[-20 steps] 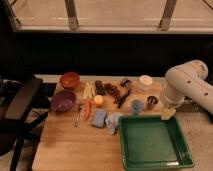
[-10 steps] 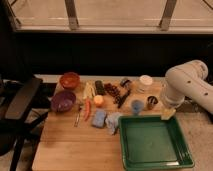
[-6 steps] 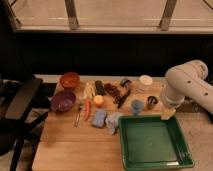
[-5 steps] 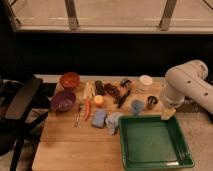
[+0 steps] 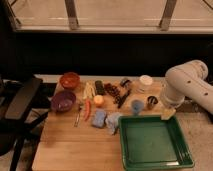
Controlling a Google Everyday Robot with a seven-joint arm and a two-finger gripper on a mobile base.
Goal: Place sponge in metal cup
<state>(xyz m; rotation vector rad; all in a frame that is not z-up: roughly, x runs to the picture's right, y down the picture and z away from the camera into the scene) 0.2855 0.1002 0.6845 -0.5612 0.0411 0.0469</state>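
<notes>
The metal cup (image 5: pixel 151 102) stands upright on the wooden table (image 5: pixel 65 145), just behind the green tray. A small yellow part of my gripper is over the tray's far right corner, to the right of and slightly nearer than the cup. My gripper (image 5: pixel 167 106) is at the lower end of the white arm (image 5: pixel 186 86), above the tray's far right corner and just right of the cup. I cannot tell whether the sponge is held or rests on the table. A blue sponge-like block (image 5: pixel 99 118) lies at mid-table.
A green tray (image 5: pixel 153 145) fills the front right. Left of the metal cup are a blue cup (image 5: pixel 136 106), a white cup (image 5: pixel 145 82), dark items, an orange ball (image 5: pixel 98 100), a purple bowl (image 5: pixel 63 100) and an orange bowl (image 5: pixel 69 80). A black chair (image 5: pixel 17 107) stands at the left.
</notes>
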